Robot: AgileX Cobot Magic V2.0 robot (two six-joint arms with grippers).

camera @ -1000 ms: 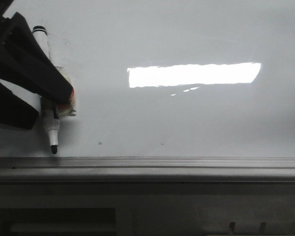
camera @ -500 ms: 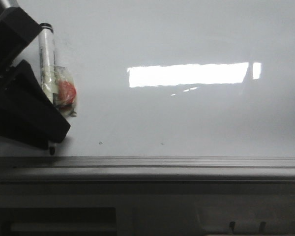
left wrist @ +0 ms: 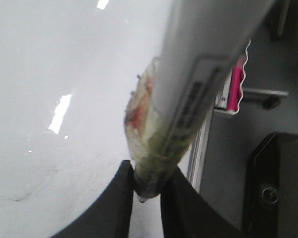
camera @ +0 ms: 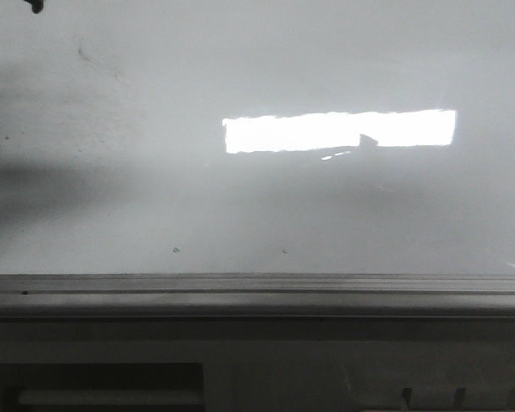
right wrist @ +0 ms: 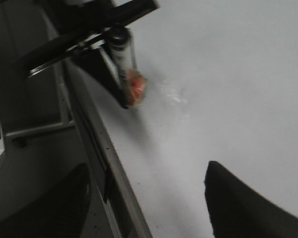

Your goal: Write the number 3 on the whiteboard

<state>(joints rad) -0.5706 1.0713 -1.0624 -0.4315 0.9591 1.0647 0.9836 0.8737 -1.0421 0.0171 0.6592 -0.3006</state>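
The whiteboard [camera: 326, 206] fills the front view, with a bright light reflection [camera: 339, 130] and a grey rail [camera: 257, 287] along its near edge. No drawn number 3 shows on it, only small specks. My left gripper [left wrist: 148, 171] is shut on a white marker [left wrist: 198, 74] wrapped in tape with a red patch [left wrist: 141, 106], above the board near its rail. In the front view only a dark tip [camera: 36, 5] shows at the top left corner. The right wrist view shows that marker [right wrist: 120, 49] too. My right gripper [right wrist: 148, 168] is open and empty over the board's edge.
A pink object in a white holder [left wrist: 234, 89] and a dark block [left wrist: 273, 183] sit beyond the board's rail [left wrist: 201, 144] in the left wrist view. A broad shadow [camera: 43, 189] lies on the board's left part.
My left gripper with the marker has risen from the lower left of the board and left the front view almost entirely. Its shadow remains on the left.
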